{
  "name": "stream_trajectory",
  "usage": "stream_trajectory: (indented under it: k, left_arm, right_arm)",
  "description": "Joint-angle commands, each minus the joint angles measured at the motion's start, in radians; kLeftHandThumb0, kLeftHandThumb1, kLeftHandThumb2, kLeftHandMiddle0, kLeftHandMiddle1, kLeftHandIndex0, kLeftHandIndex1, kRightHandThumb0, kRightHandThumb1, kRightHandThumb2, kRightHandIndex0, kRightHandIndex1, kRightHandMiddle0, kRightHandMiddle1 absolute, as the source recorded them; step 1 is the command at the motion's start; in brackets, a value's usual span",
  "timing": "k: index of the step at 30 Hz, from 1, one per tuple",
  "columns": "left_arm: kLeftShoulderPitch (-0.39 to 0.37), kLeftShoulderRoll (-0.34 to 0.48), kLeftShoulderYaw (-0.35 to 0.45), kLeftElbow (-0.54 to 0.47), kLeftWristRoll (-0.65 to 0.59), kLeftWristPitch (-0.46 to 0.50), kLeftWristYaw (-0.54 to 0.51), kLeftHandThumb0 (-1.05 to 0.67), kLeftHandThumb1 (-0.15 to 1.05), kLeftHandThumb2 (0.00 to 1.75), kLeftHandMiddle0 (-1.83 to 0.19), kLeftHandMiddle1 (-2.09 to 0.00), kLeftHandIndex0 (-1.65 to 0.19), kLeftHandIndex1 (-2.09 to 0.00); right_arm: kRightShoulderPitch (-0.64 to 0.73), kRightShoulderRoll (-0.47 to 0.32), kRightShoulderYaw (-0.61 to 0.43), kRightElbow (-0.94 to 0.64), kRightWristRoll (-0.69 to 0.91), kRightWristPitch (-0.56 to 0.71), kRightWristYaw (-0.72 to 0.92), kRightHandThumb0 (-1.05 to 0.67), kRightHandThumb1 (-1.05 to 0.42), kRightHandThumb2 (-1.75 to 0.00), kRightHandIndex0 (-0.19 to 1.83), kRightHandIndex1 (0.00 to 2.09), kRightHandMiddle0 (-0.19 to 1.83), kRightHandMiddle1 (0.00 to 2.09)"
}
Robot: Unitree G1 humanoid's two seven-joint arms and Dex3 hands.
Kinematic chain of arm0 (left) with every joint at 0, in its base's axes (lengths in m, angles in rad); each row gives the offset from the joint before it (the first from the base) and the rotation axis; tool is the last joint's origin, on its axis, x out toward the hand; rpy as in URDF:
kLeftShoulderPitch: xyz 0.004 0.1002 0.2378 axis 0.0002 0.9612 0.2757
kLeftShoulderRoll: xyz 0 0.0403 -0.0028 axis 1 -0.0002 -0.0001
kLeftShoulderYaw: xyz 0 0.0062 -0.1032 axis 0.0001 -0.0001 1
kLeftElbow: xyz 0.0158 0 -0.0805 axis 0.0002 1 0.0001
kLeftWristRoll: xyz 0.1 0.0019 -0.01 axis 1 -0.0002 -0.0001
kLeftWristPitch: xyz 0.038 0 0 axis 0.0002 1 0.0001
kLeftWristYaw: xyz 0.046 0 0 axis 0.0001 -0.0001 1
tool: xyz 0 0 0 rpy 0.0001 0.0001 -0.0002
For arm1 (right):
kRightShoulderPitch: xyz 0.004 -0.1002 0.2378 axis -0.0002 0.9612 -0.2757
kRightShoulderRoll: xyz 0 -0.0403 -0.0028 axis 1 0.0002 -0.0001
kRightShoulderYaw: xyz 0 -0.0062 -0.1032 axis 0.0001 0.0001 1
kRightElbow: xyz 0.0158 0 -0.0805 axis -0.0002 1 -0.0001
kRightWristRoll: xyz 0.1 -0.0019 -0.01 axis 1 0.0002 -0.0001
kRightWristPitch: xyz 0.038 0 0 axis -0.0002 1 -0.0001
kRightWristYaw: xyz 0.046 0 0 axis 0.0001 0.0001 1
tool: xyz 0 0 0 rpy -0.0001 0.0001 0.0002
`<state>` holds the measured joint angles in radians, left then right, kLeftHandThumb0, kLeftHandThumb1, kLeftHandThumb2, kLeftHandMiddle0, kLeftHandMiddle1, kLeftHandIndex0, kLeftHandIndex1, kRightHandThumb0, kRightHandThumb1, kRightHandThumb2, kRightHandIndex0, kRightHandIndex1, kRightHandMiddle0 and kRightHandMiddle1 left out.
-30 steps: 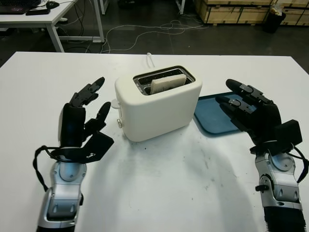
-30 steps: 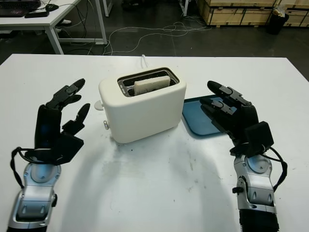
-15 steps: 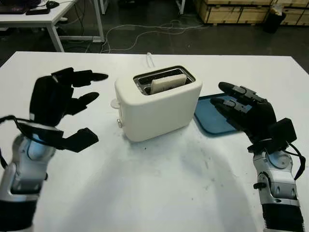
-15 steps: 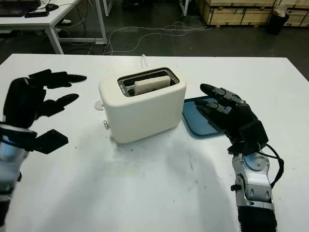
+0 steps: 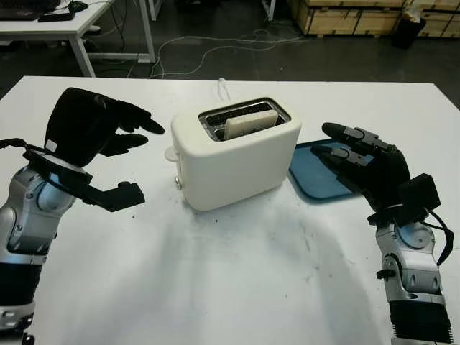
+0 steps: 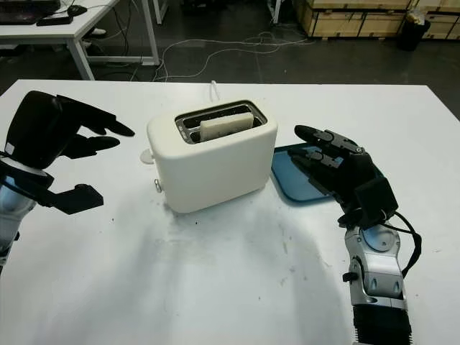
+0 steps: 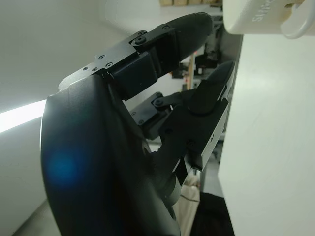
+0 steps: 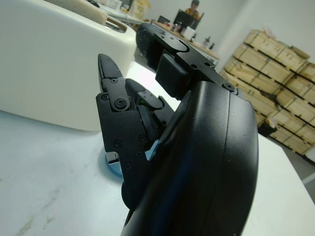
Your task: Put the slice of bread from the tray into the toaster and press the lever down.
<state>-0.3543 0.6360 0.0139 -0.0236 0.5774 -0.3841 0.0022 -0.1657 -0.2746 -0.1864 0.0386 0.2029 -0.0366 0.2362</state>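
A cream toaster [image 5: 237, 154] stands mid-table with a slice of bread [image 5: 251, 123] upright in its slot, the top edge showing. Its lever [image 5: 171, 154] sticks out of the left end, still high. My left hand [image 5: 118, 154] is open, raised above the table left of the toaster, fingertips [image 5: 152, 127] pointing toward the lever end, a short gap away. The lever knob [image 7: 300, 24] also appears in the left wrist view. A blue tray [image 5: 320, 169] lies right of the toaster, holding nothing I can see. My right hand [image 5: 352, 154] is open, hovering over the tray's near right part.
A white cable [image 5: 223, 89] runs off the table's far edge behind the toaster. Bare white tabletop [image 5: 237, 280] stretches in front of the toaster. Beyond the table are a desk [image 5: 72, 21], floor cables and wooden crates [image 5: 345, 14].
My left hand has turned palm-down and swung toward the toaster's lever end. My right hand has stayed over the tray.
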Motion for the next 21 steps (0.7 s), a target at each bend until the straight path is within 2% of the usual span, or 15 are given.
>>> stream_trajectory:
  k: [1, 6, 10, 21]
  left_arm:
    - [-0.019, 0.005, -0.013, -0.008, 0.015, 0.024, -0.022, -0.13, 0.65, 0.01, -1.36, -0.66, -1.43, -0.10]
    - [-0.004, -0.024, -0.021, -0.039, 0.007, 0.071, -0.046, -0.15, 0.70, 0.02, -1.30, -0.70, -1.45, -0.08]
    - [0.002, -0.042, -0.031, -0.047, 0.015, 0.101, -0.051, -0.18, 0.76, 0.02, -1.24, -0.87, -1.49, -0.08]
    - [-0.020, -0.056, -0.063, 0.001, 0.018, 0.145, -0.062, -0.11, 0.79, 0.01, -1.14, -0.97, -1.44, -0.05]
  right_arm:
    - [-0.012, 0.004, -0.004, -0.002, -0.003, -0.018, -0.001, -0.23, -0.90, 0.00, 0.85, 0.22, 0.87, 0.03]
    - [-0.008, 0.002, -0.005, -0.018, -0.004, -0.001, -0.008, -0.26, -0.90, 0.00, 0.84, 0.20, 0.86, 0.02]
    - [-0.007, 0.008, -0.008, -0.019, 0.006, 0.000, -0.007, -0.28, -0.90, 0.00, 0.85, 0.19, 0.88, 0.02]
    - [0.001, 0.010, -0.007, -0.031, -0.001, 0.003, -0.013, -0.30, -0.89, 0.00, 0.86, 0.16, 0.88, 0.01]
